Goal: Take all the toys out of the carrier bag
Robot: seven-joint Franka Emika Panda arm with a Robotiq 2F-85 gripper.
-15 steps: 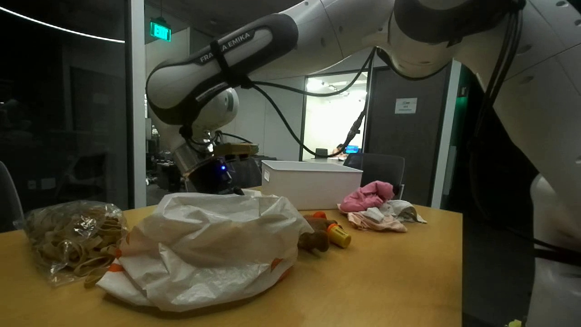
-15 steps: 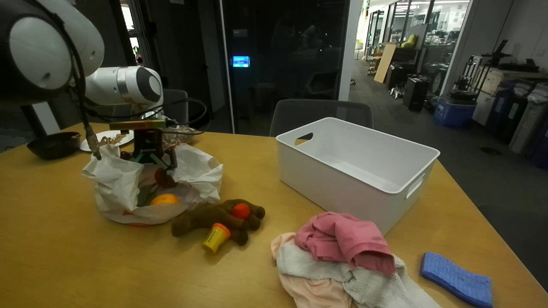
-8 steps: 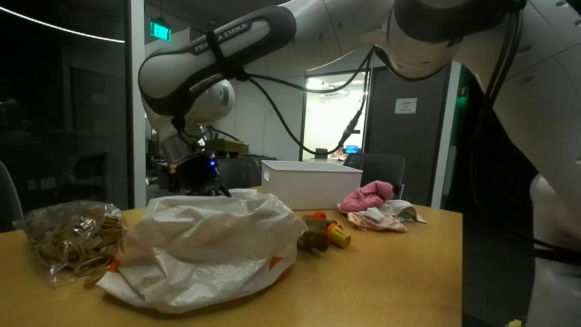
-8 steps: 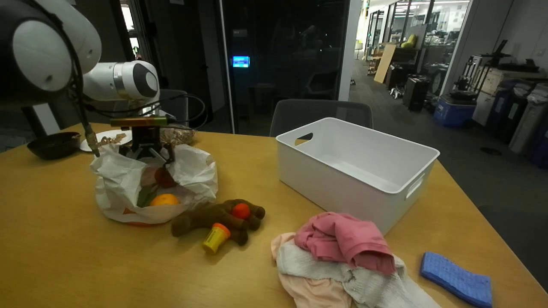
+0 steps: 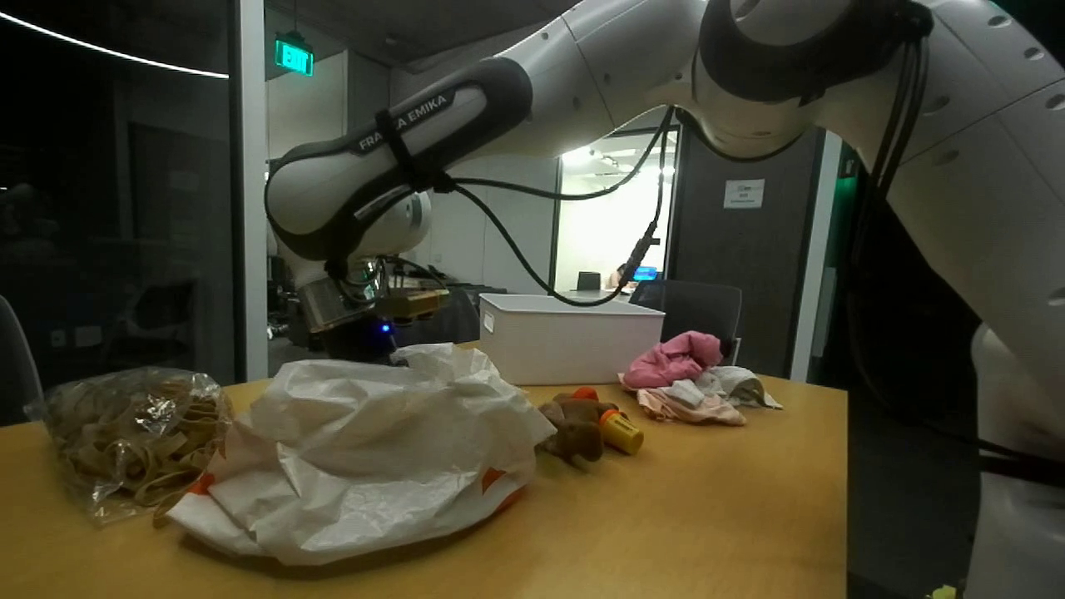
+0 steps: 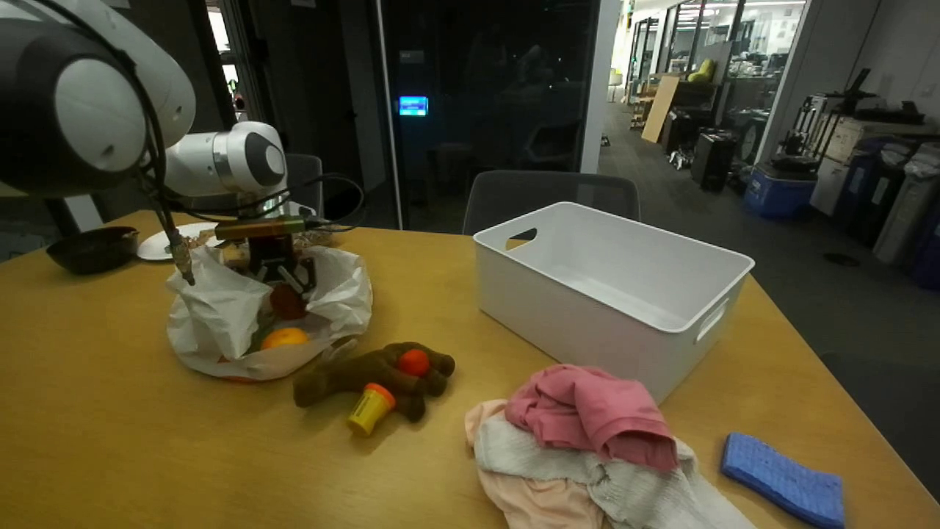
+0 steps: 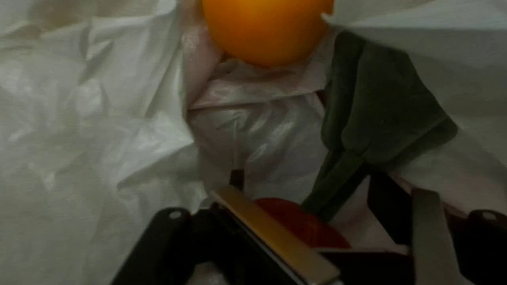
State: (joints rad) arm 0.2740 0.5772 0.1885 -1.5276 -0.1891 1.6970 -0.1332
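The white carrier bag (image 5: 374,466) lies open-mouthed on the table; it also shows in an exterior view (image 6: 220,308). In it are an orange (image 6: 285,338), a green toy (image 7: 388,107) and a red round thing (image 7: 305,225). The orange also shows in the wrist view (image 7: 269,27). My gripper (image 6: 285,281) points down into the bag's mouth. In the wrist view its fingers (image 7: 313,194) are spread, with the red thing and the green toy's stem between or below them; contact cannot be told. A brown plush toy (image 6: 360,371), a red ball (image 6: 413,362) and a yellow tub (image 6: 371,409) lie outside the bag.
A white bin (image 6: 573,323) stands on the table beyond the plush toy. Pink and pale cloths (image 6: 595,419) and a blue sponge (image 6: 782,477) lie in front of it. A clear bag of tan bands (image 5: 141,441), a black pan (image 6: 92,250) and a plate (image 6: 158,246) stand near the carrier bag.
The gripper rose a little, then went down deeper into the bag's mouth, shifting slightly right in an exterior view. The bag's rim shifted and crumpled a little. The things on the table stayed put.
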